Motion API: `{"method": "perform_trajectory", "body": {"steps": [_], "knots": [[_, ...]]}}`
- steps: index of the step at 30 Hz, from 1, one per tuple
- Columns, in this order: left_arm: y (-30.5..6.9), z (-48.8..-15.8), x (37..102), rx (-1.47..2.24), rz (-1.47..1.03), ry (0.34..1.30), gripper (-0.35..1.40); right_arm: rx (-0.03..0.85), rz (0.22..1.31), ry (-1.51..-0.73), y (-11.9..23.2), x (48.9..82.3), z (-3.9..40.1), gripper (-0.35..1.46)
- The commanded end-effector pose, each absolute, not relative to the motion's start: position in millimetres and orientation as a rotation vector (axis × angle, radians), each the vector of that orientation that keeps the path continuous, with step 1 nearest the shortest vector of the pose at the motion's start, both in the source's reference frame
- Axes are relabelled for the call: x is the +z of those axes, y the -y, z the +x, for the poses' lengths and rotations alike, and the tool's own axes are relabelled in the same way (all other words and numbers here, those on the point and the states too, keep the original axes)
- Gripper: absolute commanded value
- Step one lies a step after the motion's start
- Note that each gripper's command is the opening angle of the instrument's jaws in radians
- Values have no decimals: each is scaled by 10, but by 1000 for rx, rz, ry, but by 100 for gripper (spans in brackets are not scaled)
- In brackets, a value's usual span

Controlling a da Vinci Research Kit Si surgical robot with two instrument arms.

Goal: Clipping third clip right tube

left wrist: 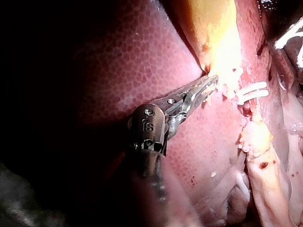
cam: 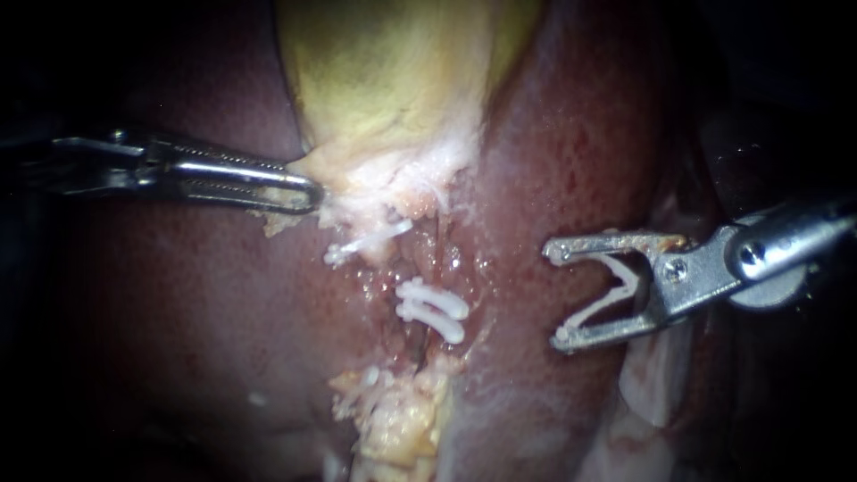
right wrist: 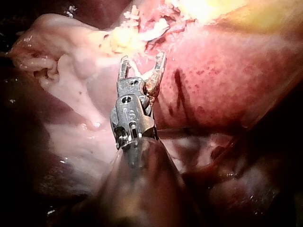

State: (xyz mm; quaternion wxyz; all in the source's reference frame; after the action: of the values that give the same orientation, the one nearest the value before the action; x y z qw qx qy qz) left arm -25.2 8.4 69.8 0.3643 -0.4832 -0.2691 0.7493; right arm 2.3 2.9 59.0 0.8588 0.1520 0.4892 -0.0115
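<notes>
Over the liver [cam: 571,161], well apart from the right tube [cam: 427,268] and its two clips [cam: 433,310], my right instrument's end effector [cam: 553,297] stands spread, cradling a fresh clip [cam: 622,284] (approach step). Next it must straddle that tube beside them. My left instrument's end effector [cam: 308,189] pinches the gallbladder [cam: 393,89].

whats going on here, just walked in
The left instrument grips the lower edge of the gallbladder, jaws shut on it. The right instrument carries an open clip held between its jaws and hangs over the liver, apart from the dissected tissue in the middle. Two white clips sit side by side there; the new one is not yet placed.
</notes>
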Motion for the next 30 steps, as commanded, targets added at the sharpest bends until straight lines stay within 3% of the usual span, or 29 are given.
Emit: {"method": "perform_trajectory", "body": {"steps": [1,13,20,26,30], "knots": [[-85,-250,695,1927,-1244,696,-35,-23,319,-1027,-29,590,23,50],[-112,-204,635,1892,-1255,675,-35,-21,318,-1026,-29,590,26,49],[-110,-204,628,1894,-1264,662,-35,165,438,-1005,-37,600,48,49],[-109,-205,628,1894,-1264,661,-35,320,556,-1079,-44,618,64,48],[-109,-206,628,1894,-1264,660,-35,376,630,-1103,-47,634,80,48]]}}
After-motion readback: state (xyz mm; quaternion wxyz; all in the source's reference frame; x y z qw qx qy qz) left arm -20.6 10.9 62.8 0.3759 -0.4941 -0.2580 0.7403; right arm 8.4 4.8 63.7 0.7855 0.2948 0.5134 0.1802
